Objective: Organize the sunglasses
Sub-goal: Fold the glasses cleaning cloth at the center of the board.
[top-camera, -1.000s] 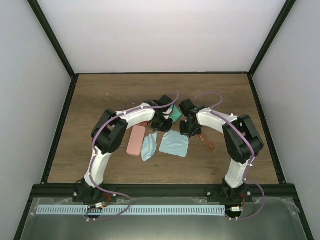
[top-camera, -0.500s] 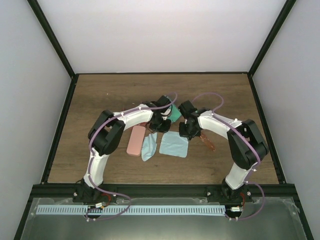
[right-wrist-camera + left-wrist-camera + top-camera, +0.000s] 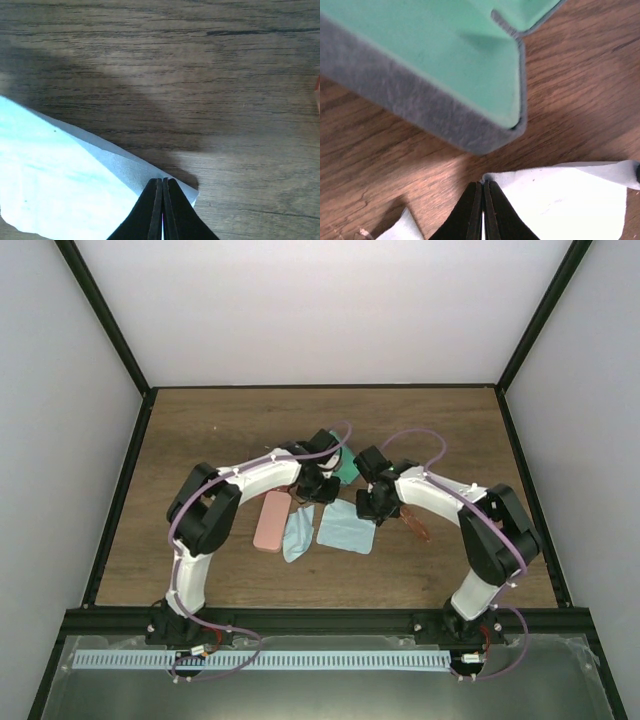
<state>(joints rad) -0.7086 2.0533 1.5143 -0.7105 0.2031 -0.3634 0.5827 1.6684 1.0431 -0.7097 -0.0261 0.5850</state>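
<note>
One orange-red pair of sunglasses [image 3: 415, 523] lies on the table right of my right gripper; its red edge just shows in the right wrist view [image 3: 318, 92]. The other pair is hidden. A light blue cloth [image 3: 347, 530] is between the arms, its far edge held up off the table. My left gripper [image 3: 320, 490] [image 3: 484, 183] is shut on its far left corner [image 3: 560, 200]. My right gripper [image 3: 369, 505] [image 3: 162, 181] is shut on its far right corner [image 3: 60, 185]. An open grey-blue case with green lining [image 3: 348, 469] [image 3: 445, 65] lies just beyond the left gripper.
A pink oblong case [image 3: 271, 520] lies left of a second, crumpled light blue cloth [image 3: 296, 536] [image 3: 400, 227]. Black frame rails border the wooden table [image 3: 200, 430] on all sides.
Both grippers have shifted slightly nearer and to the left, and up a little, holding up the cloth's far corners. The cloth has barely moved.
</note>
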